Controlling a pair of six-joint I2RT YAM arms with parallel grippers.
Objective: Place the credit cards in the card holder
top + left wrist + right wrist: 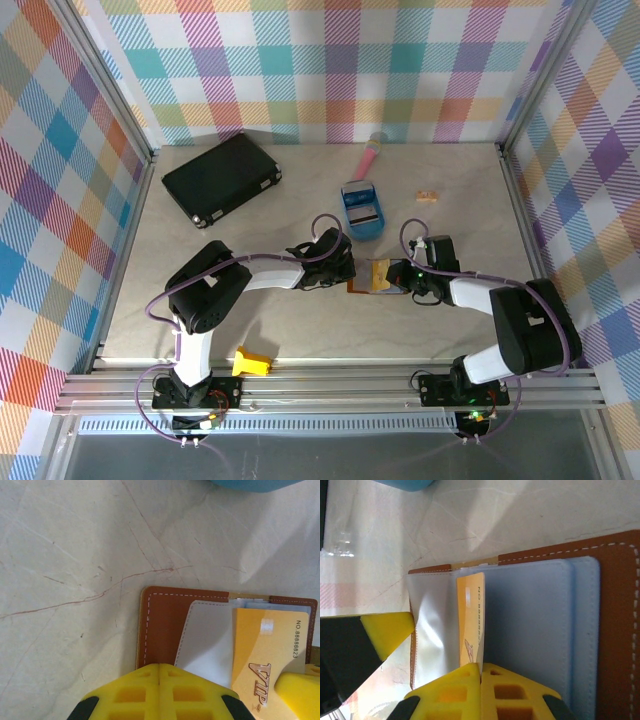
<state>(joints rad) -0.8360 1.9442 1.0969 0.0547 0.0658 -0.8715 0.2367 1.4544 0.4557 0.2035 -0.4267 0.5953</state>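
Observation:
The brown card holder (358,289) (167,620) (620,630) lies open on the table between my two grippers, grey-blue lining up. A yellow credit card (380,274) (265,650) (471,615) printed "VIP" stands partly in its pocket. My right gripper (401,278) (480,666) is shut on that card's near edge. My left gripper (348,272) (159,666) is shut, its tips against the holder's left flap; whether they pinch it is unclear. Another card (365,212) lies in the blue tray (352,190).
A large black case (222,178) sits at the back left. A pink-handled tool (371,153) lies behind the tray. A small tan block (428,196) is at the back right. A yellow plastic piece (252,362) rests near the front rail.

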